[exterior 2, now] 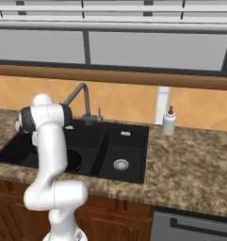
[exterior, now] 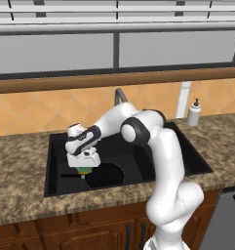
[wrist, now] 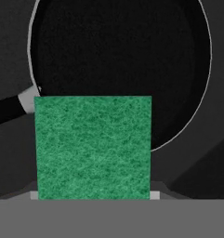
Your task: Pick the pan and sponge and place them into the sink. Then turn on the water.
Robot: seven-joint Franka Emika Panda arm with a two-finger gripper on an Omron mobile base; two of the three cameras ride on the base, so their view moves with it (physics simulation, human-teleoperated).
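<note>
Sponge (wrist: 92, 146) is held in pincer (exterior: 83, 169) above pan (exterior: 105, 176) in sink (exterior: 55, 166); if released early, sponge may be bounced off pan rim.

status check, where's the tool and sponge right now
Tool shut on green-topped rectangular sponge, low over large basin of black double sink. Round black frying pan already in basin, directly below. Nothing in the way.

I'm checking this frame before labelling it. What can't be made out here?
- Gripper fingertips: hand view, hidden behind the sponge.
- Large-basin drain of the sink: both base views, covered by the arm and the pan.
- Pan handle end: hand view, cut by the left edge.
- Faucet base: left base view, behind the arm.
</note>
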